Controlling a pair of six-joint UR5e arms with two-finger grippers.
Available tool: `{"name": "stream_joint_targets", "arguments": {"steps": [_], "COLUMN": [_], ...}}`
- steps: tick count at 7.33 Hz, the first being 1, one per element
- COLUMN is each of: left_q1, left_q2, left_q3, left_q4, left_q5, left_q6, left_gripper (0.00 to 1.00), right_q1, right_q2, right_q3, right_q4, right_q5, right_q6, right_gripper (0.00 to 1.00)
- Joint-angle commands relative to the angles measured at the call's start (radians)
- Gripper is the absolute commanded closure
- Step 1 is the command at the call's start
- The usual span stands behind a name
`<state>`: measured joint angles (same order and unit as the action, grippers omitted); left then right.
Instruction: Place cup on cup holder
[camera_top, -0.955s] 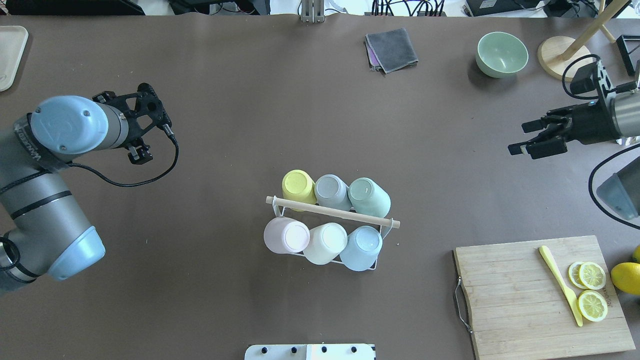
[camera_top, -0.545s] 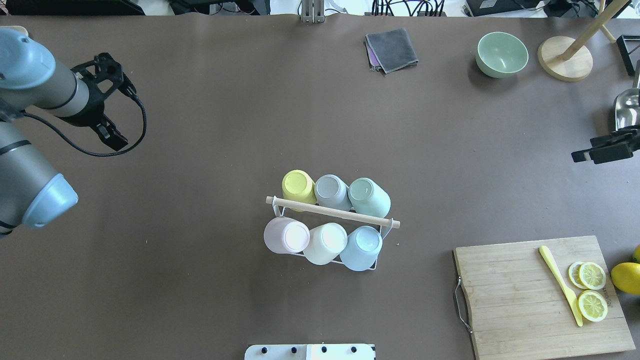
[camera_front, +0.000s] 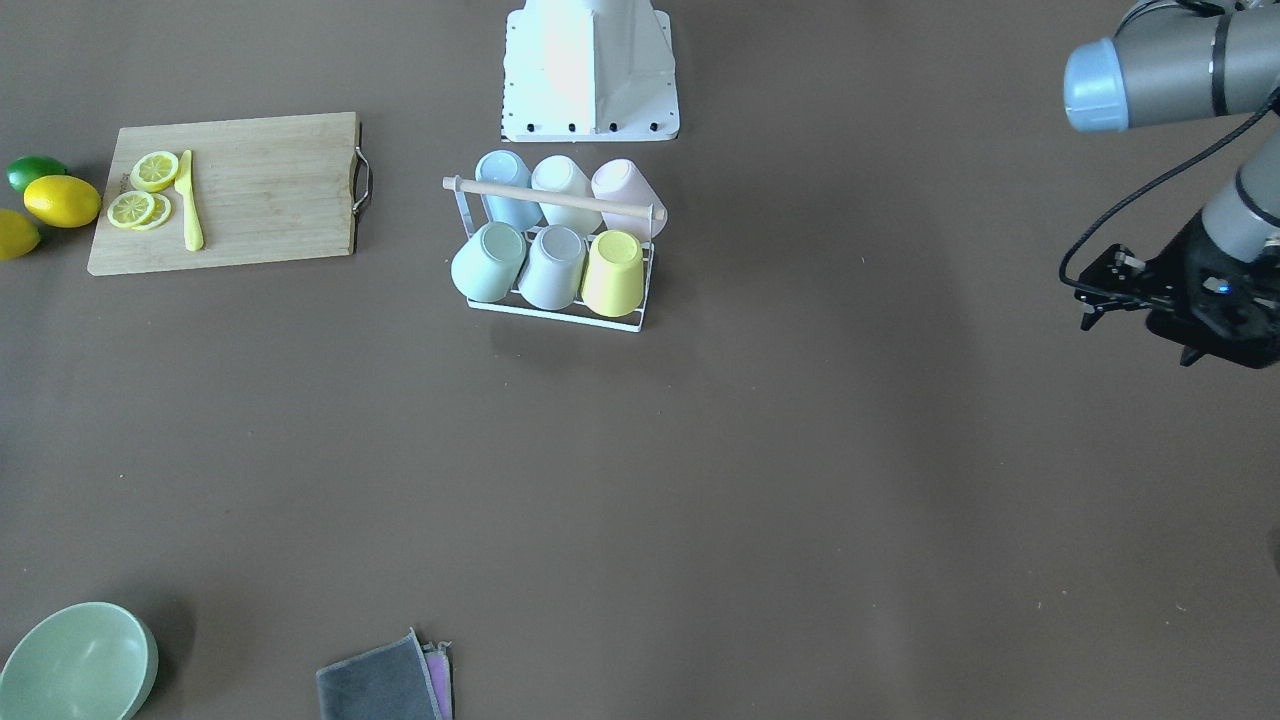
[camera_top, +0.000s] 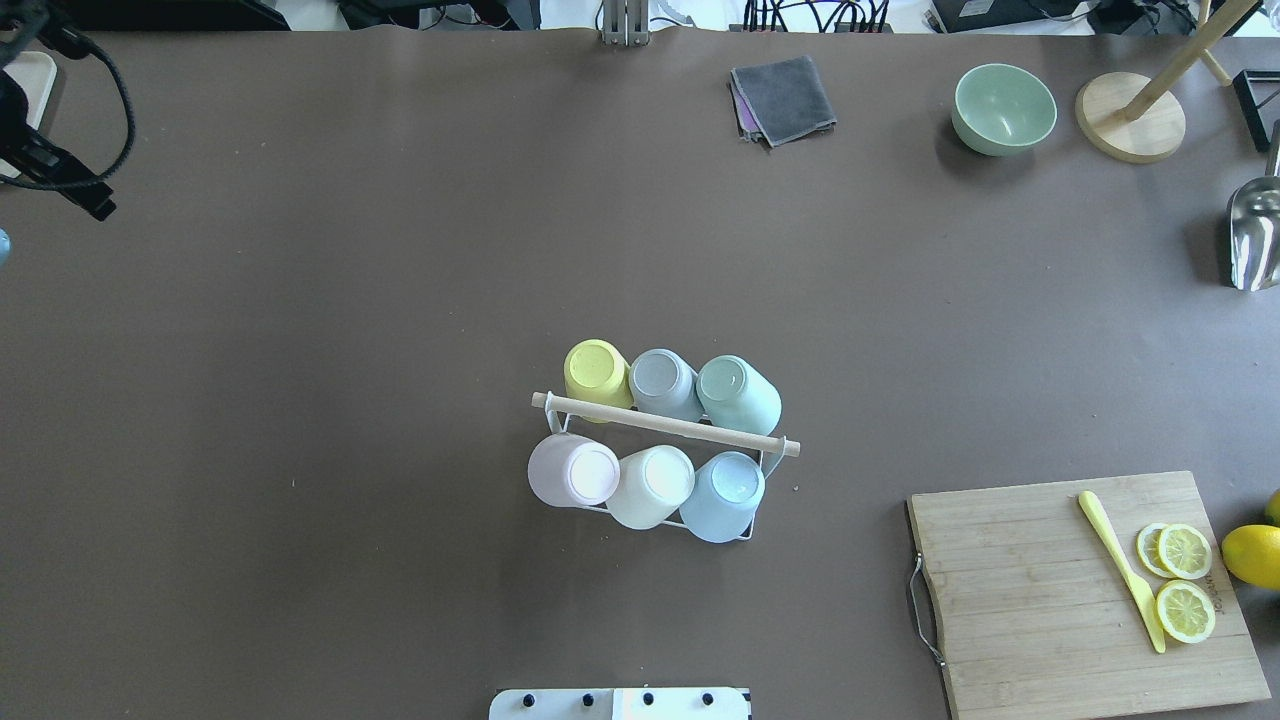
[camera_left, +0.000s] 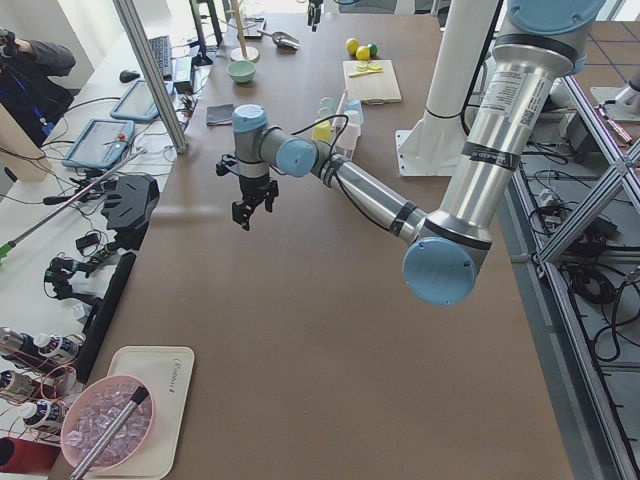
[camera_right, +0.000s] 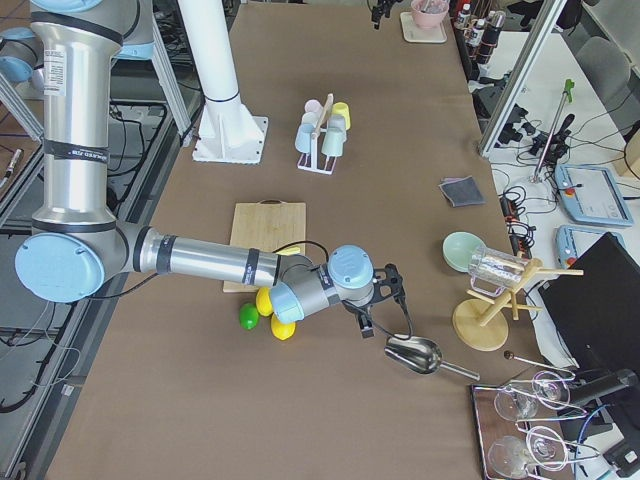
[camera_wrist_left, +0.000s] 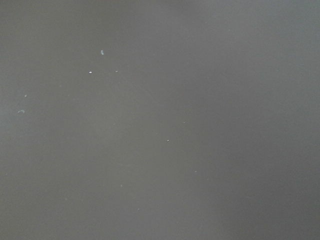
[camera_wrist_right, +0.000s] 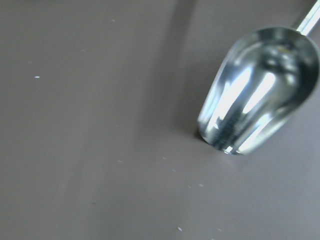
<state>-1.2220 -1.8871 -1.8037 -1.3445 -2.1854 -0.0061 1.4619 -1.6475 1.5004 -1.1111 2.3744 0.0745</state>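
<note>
The cup holder (camera_top: 665, 424), a white wire rack with a wooden rod, stands mid-table and shows again as the cup holder (camera_front: 552, 198) in the front-facing view. Several cups sit upside down on its prongs: yellow cup (camera_top: 595, 372), grey cup (camera_top: 660, 383) and mint cup (camera_top: 738, 392) in the far row; pink cup (camera_top: 573, 470), white cup (camera_top: 652, 485) and blue cup (camera_top: 725, 493) in the near row. My left gripper (camera_front: 1135, 335) hangs far off to the robot's left, open and holding nothing. The right gripper (camera_right: 385, 300) shows in the exterior right and left views, open and holding nothing.
A metal scoop (camera_top: 1252, 235) lies beside the right gripper. A wooden cutting board (camera_top: 1085, 590) holds lemon slices and a yellow knife. A green bowl (camera_top: 1003, 108), a folded grey cloth (camera_top: 783, 98) and a wooden stand base (camera_top: 1130, 115) sit along the far edge.
Both arms have drawn outward from the rack. The left gripper moved to the table's far-left corner; the right gripper slid out of the overhead view, uncovering the scoop.
</note>
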Motion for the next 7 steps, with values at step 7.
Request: {"name": "stream_joint_targets", "arguments": {"steps": [7], "left_q1": [-0.296], "left_q2": [0.141], "left_q3": [-0.008], "left_q4": [0.232], "left_q5": [-0.169], "left_q6": [0.015], "left_gripper": [0.02], "right_q1": [0.193], "right_q2": [-0.052], "right_q3": [0.110], "right_q4": [-0.558], "right_q5": [-0.119], "right_q6": [-0.217], "right_gripper": [0.00]}}
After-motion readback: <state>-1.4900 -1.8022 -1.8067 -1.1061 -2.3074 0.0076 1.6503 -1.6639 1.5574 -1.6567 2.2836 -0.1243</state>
